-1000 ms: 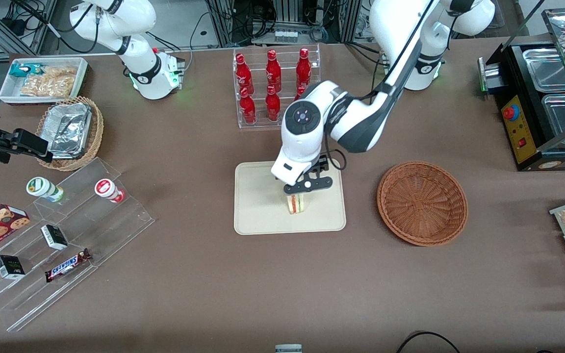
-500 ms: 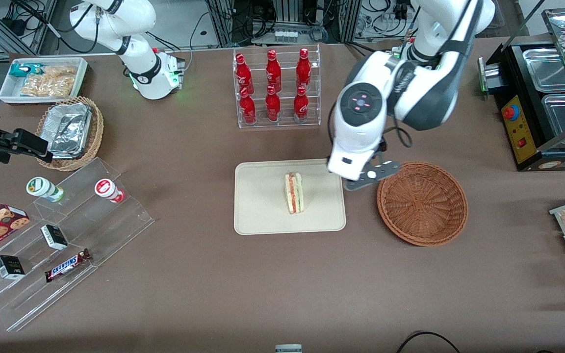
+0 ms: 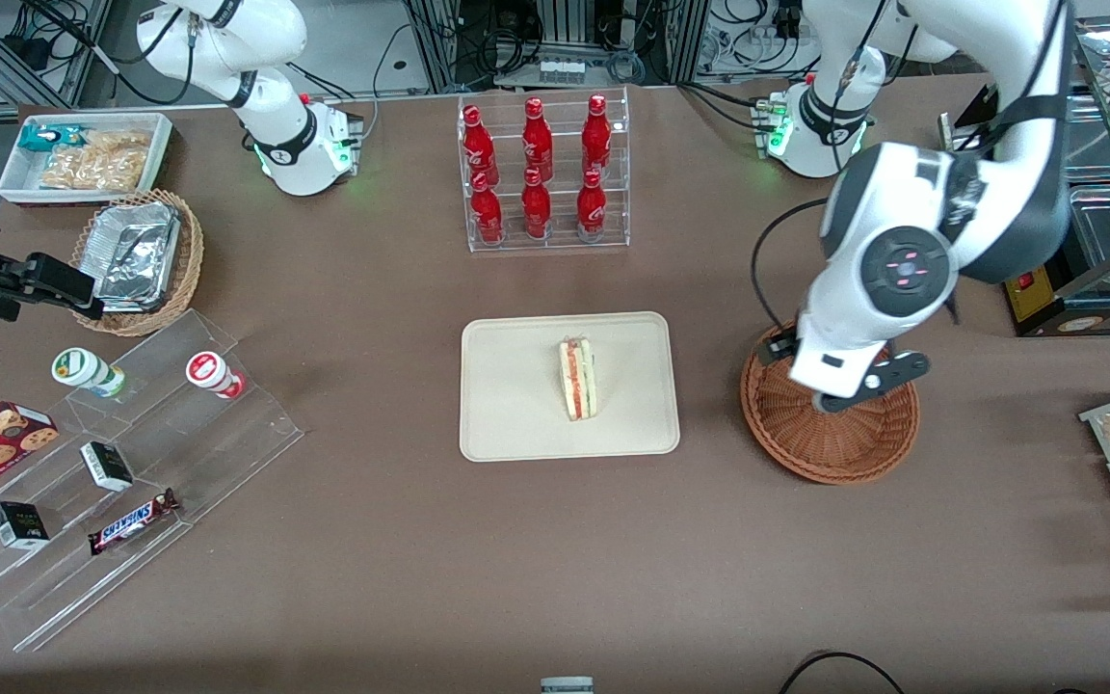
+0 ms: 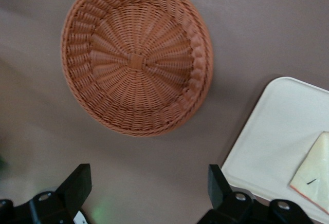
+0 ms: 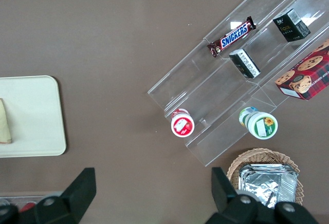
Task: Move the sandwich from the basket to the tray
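Sandwich (image 3: 578,379) rests on tray (image 3: 507,424); your end effector (image 3: 854,386) hangs released, empty, above basket (image 3: 830,453). Retreat high, leaving both undisturbed.

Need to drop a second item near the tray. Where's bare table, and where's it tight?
Free: the strip between the tray and the basket, and the broad stretch nearer the camera than both. The tray holds only the sandwich, with bare room either side. Tight: over the basket, where the tool hangs open, and at the acrylic steps stocked with snacks.

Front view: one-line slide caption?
Sandwich lies on the tray; open gripper hangs above the empty basket.
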Robot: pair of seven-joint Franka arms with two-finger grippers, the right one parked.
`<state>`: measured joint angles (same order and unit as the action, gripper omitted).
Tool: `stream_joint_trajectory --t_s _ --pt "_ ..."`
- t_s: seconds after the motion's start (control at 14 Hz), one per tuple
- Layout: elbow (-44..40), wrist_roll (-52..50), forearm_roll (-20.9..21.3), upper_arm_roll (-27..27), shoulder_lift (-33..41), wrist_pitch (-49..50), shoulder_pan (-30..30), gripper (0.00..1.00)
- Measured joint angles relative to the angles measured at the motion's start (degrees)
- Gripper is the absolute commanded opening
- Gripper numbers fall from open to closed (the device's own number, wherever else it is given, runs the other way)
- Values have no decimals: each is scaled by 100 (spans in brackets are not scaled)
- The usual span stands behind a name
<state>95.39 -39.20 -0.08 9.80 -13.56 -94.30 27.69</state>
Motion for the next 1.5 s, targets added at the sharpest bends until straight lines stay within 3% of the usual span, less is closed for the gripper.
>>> stream_joint_trajectory --t_s 0.43,0.57,0.79,0.93,1.21,1.5 --pt "977 1194 4 -61 1175 95 -726 100" --pt "1184 1514 5 -564 1439 111 -1350 100" --pt "1333 1982 10 -1730 1646 174 -2540 100" --pt "1341 2475 14 -2099 1727 305 -3013 100" --pt "1245 3633 16 -2144 1998 849 -3487 100" --pt "875 3888 16 -2016 2185 1344 -3643 100"
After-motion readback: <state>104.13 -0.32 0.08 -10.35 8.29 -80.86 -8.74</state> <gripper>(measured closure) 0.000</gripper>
